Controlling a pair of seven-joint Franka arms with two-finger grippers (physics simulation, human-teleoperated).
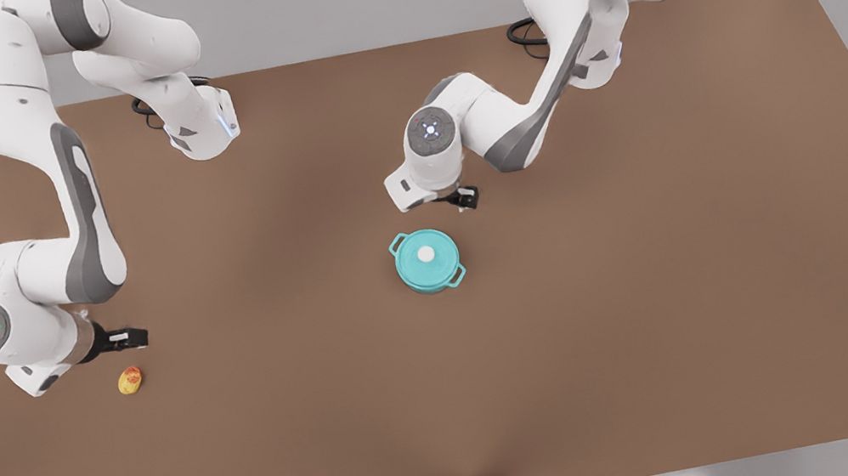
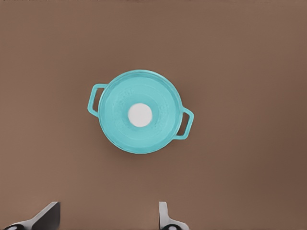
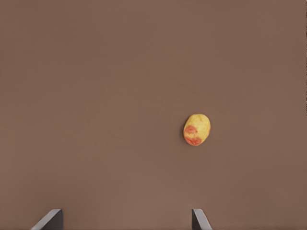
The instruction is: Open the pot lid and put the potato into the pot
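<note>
Brown table (image 1: 655,277), lidded teal pot (image 1: 428,261), blotchy yellow potato (image 1: 130,380), left end effector (image 1: 463,199) and right end effector (image 1: 122,341) spread

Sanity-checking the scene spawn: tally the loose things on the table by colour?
Teal: 2, the pot and the lid sitting on it
Yellow with orange-red blotches: 1, the potato
Total: 3

We hold our left gripper (image 1: 466,198) pointing down with its wrist bent low, fingers (image 2: 47,216) spread wide apart and nothing between them. Our right gripper (image 1: 124,340) also points down on a folded arm, its fingers (image 3: 200,219) parted wide and empty, wrist joint just behind it.
</note>
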